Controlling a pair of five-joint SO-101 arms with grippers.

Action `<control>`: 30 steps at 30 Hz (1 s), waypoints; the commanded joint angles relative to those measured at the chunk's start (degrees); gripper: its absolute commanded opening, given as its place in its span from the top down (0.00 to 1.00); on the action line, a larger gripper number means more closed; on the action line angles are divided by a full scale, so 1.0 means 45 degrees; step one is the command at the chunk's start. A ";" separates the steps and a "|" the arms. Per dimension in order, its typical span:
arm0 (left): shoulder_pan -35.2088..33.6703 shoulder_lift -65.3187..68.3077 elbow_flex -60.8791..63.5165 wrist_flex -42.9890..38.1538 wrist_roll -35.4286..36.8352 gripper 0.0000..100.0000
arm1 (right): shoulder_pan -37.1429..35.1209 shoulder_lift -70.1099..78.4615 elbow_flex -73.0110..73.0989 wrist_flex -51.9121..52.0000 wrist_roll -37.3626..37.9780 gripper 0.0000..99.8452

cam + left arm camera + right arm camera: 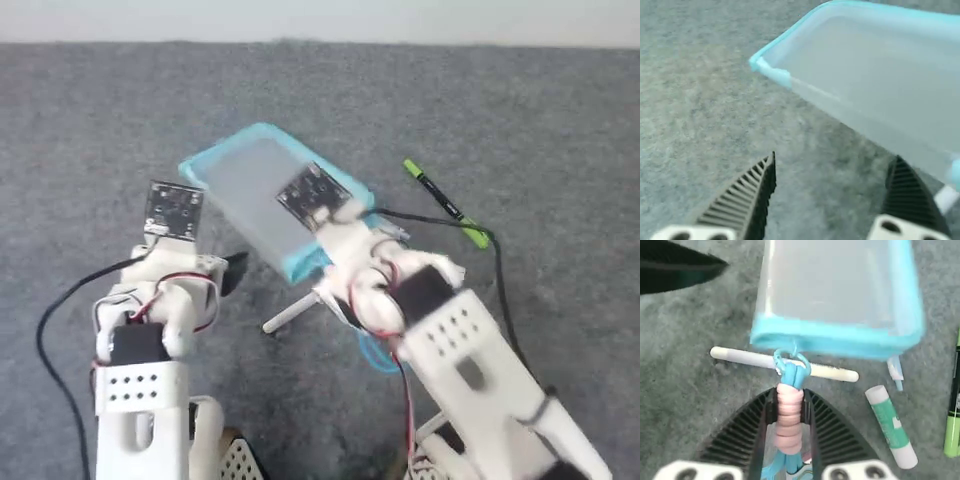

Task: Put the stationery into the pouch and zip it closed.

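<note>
While your right hand (789, 395) is clamped on the pink beaded pull (788, 415) at one end of the pouch (835, 295), draw it along the line of the zip rather than upward. Otherwise the light pouch will likely lift and slide over the tabletop (520, 100). Your left hand (834, 165) has its fingers apart near the pouch's edge, not touching it; I judge it should pin that edge before you pull. The white pen (785, 365), glue stick (890, 427) and green pen (953, 410) lie outside the pouch, with the white pen just beside its end. The right wrist view gives you the clamp and the glue stick, where the high view has the arm's body in the way. The high view gives you both arms set against the whole pouch.
</note>
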 commanded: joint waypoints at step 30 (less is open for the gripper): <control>0.2051 0.0606 0.0283 -0.1739 -0.0508 0.64 | -0.0537 -0.1358 -0.1426 0.1397 0.0625 0.99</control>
